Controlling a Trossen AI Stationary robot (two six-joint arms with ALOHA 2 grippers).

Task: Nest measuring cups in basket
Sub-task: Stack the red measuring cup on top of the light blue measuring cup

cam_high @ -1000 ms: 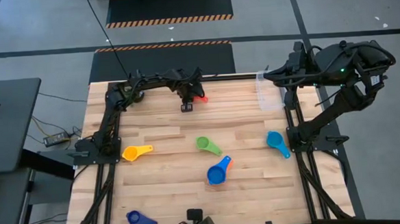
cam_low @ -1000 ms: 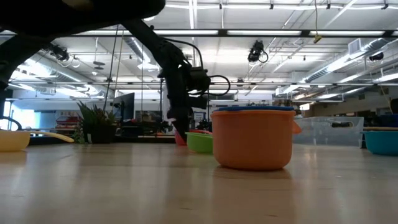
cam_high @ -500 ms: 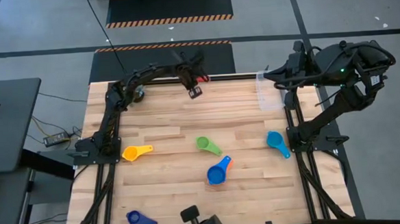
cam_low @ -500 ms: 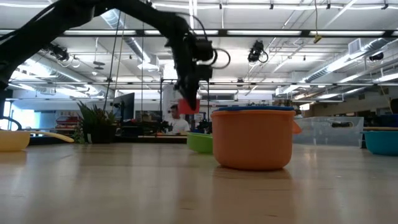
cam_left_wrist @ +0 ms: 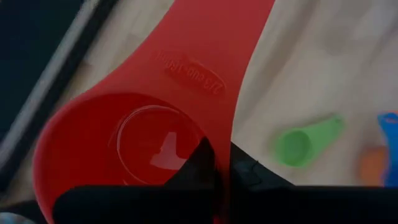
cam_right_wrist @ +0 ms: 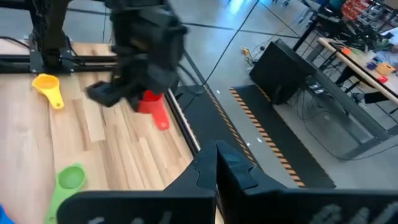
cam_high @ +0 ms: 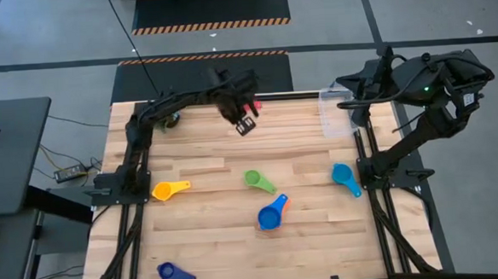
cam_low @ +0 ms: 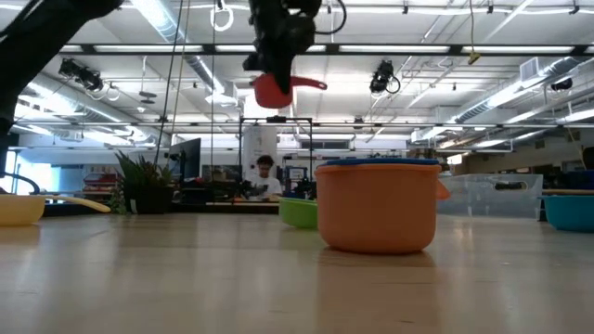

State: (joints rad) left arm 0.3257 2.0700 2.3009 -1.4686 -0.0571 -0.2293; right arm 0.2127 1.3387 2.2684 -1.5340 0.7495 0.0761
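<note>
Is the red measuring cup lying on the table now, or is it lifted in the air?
Lifted. In the low view the red measuring cup hangs high above the table, gripped by the left gripper; its handle points sideways.

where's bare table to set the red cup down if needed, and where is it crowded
Bare wood lies between the yellow cup and green cup, and along the far edge between the left gripper, holding the red cup aloft, and the basket. It is crowded around the green, blue-on-orange and light blue cups.
</note>
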